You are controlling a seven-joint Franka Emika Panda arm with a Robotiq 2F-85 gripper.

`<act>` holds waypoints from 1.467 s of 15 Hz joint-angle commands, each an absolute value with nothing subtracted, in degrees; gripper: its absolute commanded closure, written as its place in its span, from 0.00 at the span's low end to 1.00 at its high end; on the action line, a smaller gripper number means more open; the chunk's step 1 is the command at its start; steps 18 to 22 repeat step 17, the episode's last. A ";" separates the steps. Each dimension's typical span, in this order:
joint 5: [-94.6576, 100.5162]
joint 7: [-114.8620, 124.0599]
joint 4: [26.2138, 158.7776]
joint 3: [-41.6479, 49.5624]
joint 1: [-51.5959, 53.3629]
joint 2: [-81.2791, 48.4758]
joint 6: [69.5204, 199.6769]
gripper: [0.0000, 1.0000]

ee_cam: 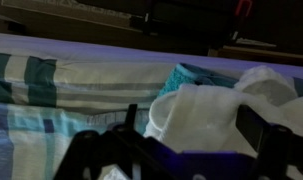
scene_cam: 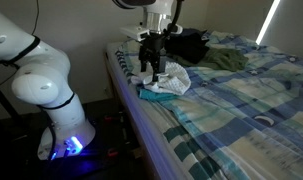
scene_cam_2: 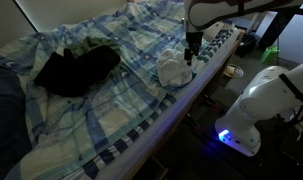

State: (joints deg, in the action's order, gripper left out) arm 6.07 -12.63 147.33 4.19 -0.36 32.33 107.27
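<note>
My gripper point(scene_cam: 151, 68) hangs over the near edge of a bed, just above a small pile of white cloth point(scene_cam: 172, 80) lying on a teal cloth point(scene_cam: 151, 95). In the other exterior view the gripper point(scene_cam_2: 188, 55) is beside the white pile point(scene_cam_2: 171, 70). In the wrist view the white cloth point(ee_cam: 206, 115) lies between my two dark fingers point(ee_cam: 191, 135), which stand wide apart. The teal cloth point(ee_cam: 181, 75) shows behind it. The fingers are open and hold nothing.
The bed has a blue plaid cover point(scene_cam: 241, 100) point(scene_cam_2: 111, 90). A dark garment pile point(scene_cam_2: 76, 68) point(scene_cam: 186, 45) and a green cloth point(scene_cam: 223, 60) lie farther along it. The robot base point(scene_cam: 41, 90) point(scene_cam_2: 261, 100) stands beside the bed edge.
</note>
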 commanded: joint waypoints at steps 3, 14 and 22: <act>5.19 -22.49 144.47 10.88 -0.90 30.20 109.06 0.00; -3.85 -34.36 142.18 13.17 1.85 27.43 107.51 0.00; -5.31 -34.80 142.16 13.38 2.19 26.41 107.80 0.00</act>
